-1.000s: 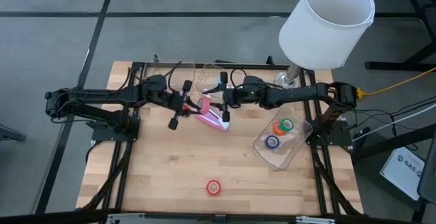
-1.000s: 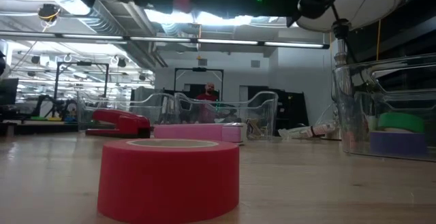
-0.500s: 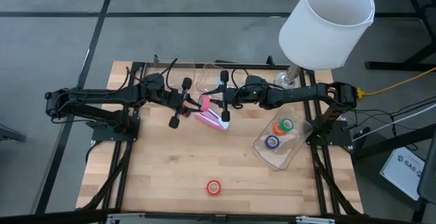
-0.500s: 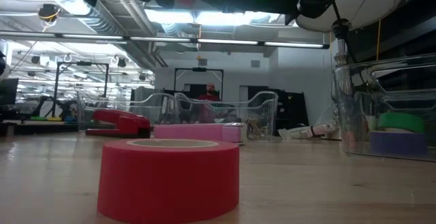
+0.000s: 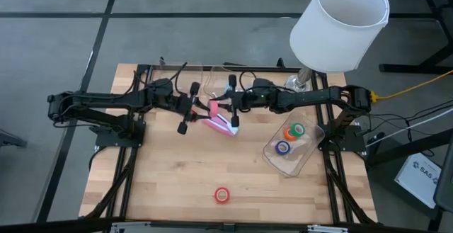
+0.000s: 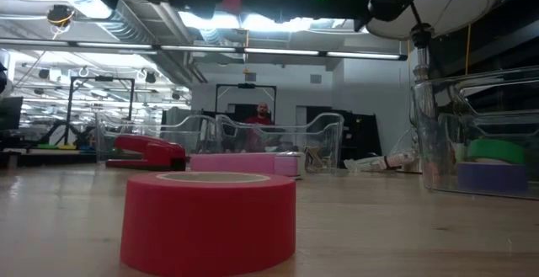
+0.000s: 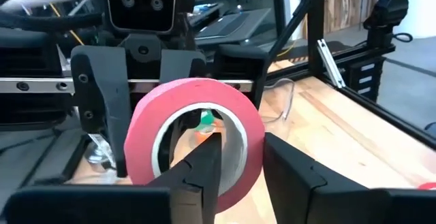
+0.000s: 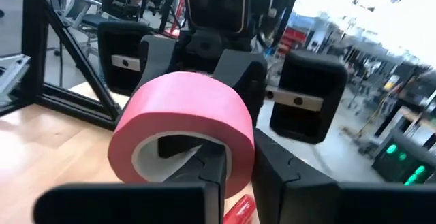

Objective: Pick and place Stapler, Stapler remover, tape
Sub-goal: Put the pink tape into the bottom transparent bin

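A pink tape roll (image 5: 212, 108) hangs above the table's middle between my two grippers, which meet tip to tip. My right gripper (image 5: 225, 107) is shut on it. My left gripper (image 7: 238, 149) is open, with one finger inside the ring and one outside its wall. A red tape roll (image 5: 222, 195) lies flat near the front edge. A pink stapler (image 5: 224, 124) rests on the table below the grippers, and a red stapler (image 6: 147, 151) shows behind it in the low view. The stapler remover I cannot make out. My right gripper holds the pink roll's wall (image 8: 235, 157) with one finger inside the ring and one outside. The fingers come level from the table's right. The roll stands on edge, lifted clear of the table. My left gripper: whether its inner finger (image 7: 204, 166) touches the ring, I cannot tell.
A clear bin (image 5: 306, 158) at the right holds green, orange and blue-purple rolls (image 5: 289, 139). More clear containers (image 5: 212, 81) stand at the far edge. A white-shaded lamp (image 5: 340, 24) rises at the far right corner. Bare wood lies at the near left.
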`<action>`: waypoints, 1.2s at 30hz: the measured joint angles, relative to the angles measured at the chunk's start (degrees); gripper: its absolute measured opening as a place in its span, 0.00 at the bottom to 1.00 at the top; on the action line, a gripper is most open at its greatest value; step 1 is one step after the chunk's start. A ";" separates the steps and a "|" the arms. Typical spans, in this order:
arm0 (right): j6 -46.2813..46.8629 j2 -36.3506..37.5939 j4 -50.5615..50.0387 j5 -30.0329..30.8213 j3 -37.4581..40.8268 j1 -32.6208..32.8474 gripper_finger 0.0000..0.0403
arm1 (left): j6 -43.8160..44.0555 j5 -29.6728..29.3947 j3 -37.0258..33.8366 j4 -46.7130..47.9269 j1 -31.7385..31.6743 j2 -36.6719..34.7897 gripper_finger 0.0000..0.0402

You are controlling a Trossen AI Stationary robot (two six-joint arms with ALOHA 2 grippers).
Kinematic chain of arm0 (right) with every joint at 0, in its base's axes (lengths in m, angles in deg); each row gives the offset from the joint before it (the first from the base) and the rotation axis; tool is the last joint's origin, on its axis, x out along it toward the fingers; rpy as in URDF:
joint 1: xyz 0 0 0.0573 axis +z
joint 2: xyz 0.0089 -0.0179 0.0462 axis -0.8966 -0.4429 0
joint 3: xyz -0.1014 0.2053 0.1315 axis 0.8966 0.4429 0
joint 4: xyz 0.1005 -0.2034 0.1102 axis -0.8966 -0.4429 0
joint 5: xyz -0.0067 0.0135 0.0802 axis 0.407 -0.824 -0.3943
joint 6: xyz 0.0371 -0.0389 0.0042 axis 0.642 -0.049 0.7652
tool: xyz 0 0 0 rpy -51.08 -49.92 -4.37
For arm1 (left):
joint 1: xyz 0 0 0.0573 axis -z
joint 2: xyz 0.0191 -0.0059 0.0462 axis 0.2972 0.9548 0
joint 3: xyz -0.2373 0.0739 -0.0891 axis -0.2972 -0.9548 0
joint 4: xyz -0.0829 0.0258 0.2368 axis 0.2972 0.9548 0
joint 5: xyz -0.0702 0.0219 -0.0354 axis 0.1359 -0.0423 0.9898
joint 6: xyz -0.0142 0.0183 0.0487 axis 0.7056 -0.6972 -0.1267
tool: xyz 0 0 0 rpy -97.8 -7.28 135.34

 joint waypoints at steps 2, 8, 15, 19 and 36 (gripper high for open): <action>1.31 0.03 -1.96 0.00 -0.05 0.00 0.10 | 1.43 -0.14 0.00 0.56 0.00 0.00 0.28; 6.35 0.58 -12.64 -0.23 -0.57 0.02 0.10 | 4.27 -0.52 -0.04 4.25 -0.02 0.00 0.39; 7.70 0.66 -41.12 -0.44 -7.97 1.08 0.10 | 4.24 -0.92 0.17 6.11 -0.11 -0.26 0.46; 6.73 0.90 -56.43 -0.46 -13.54 1.65 0.10 | 4.20 -0.81 0.13 6.65 -0.04 -0.15 0.46; 4.14 1.88 -101.78 -2.35 -23.62 3.78 0.11 | 3.96 -3.82 0.13 6.98 -0.24 -0.15 0.46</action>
